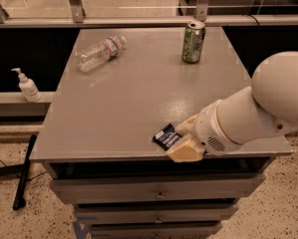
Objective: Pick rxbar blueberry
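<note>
At the front edge of the grey desk [113, 108], toward its right side, the claw [181, 138] is reaching in from the right and clamping the rxbar blueberry [165, 135], with its cream fingers [184, 152] pressing on either side of the bar's right end. The dark blue bar is lying flat on the desk. Far back, a green can [193, 42] is standing upright, and a clear bottle [99, 53] is lying on its side.
</note>
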Action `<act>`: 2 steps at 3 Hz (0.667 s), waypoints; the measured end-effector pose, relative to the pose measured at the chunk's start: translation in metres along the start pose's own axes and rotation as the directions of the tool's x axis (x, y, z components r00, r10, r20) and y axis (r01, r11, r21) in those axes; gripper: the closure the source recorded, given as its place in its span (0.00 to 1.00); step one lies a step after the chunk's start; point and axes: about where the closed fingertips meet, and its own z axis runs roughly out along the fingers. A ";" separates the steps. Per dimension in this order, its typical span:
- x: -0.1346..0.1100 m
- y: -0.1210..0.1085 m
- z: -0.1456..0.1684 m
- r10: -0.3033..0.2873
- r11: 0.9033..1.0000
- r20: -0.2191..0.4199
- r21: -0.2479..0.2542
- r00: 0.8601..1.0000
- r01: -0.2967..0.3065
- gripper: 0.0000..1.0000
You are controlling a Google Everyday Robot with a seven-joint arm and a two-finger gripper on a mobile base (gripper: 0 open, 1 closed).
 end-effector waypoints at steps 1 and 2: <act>-0.001 0.000 -0.001 0.000 1.000 0.000 0.000 1.000 0.000 1.00; -0.010 0.004 -0.012 -0.005 1.000 0.031 0.008 0.999 0.005 1.00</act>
